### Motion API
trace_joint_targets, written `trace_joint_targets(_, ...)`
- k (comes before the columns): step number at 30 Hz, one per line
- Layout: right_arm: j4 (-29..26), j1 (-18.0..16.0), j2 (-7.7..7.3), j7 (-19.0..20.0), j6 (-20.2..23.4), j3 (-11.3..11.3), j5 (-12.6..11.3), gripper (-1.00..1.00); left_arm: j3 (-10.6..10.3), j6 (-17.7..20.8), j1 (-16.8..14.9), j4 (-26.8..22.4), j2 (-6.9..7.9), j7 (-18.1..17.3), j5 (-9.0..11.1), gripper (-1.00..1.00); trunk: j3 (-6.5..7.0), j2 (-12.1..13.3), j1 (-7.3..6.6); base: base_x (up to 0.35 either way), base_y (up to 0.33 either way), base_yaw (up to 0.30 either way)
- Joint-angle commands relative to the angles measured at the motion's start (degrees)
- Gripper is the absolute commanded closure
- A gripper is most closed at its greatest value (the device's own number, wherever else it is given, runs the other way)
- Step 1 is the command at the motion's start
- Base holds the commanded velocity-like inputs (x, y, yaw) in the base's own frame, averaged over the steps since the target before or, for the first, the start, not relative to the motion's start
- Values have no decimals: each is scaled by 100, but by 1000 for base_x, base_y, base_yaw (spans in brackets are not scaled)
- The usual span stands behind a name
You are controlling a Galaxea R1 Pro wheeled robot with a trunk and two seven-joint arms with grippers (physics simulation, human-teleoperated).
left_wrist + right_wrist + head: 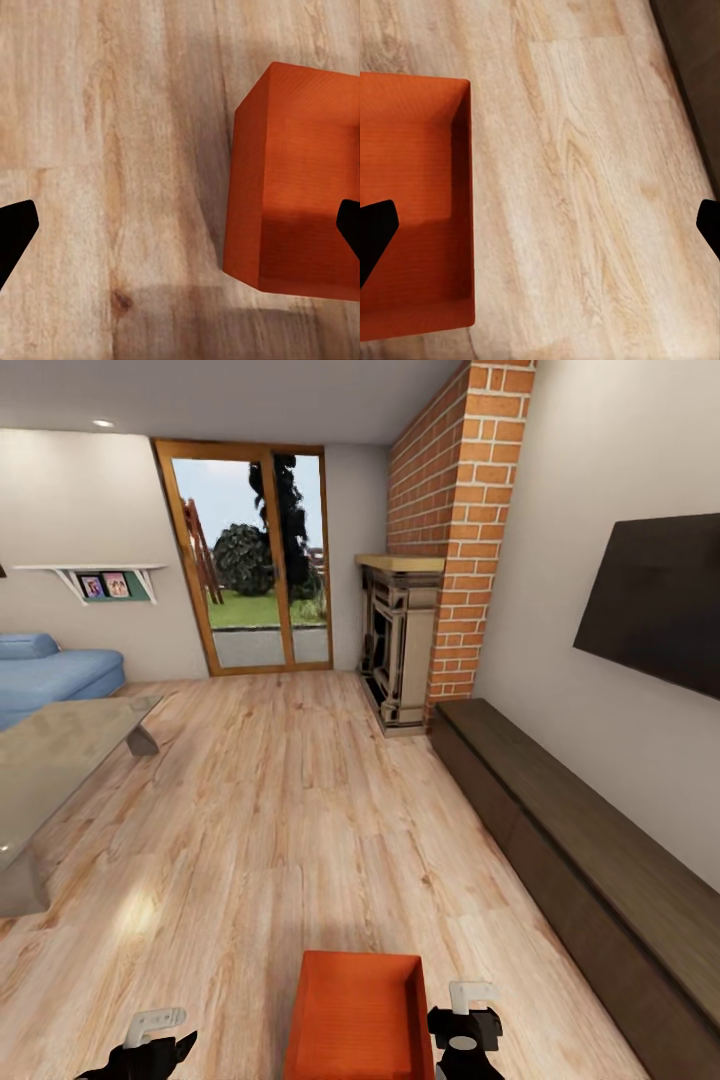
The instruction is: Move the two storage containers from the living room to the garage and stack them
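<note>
At the left of the head view the left gripper (150, 1038) hangs over the wood-plank floor (280, 830), and in its wrist view the 2 dark fingertips (15, 232) stand wide apart with nothing between them. A little to the right, 1 orange-red storage container (360, 1015) sits on the planks near the bottom edge of the view, between the 2 arms and apart from the long dark cabinet (600, 860). The right gripper (468, 1028) is just beside its right wall, also spread wide and empty. I think the danger is a bad grasp: the walls are low and thin, so a finger that comes down outside the rim could push the bin or tip it. The near part of the container is cut off, and whether the right gripper touches it I cannot tell.
</note>
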Motion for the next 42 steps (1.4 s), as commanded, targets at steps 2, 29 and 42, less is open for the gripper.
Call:
trace_joint_targets(2,-5,-3,-3,-37,51,28,30,-100,-44,-27,-5,6,4,-7,46,-100,-19,-4,0,0,2,1)
trace_joint_targets(29,-6,-3,-5,-37,46,28,30,-100,-49,-14,-6,6,3,18,46,-100,-204,-4,0,58,42,0)
trace_joint_targets(42,-6,-3,-7,-37,46,28,30,-100,-44,-26,-8,6,3,20,54,-100,-234,-4,0,14,81,0)
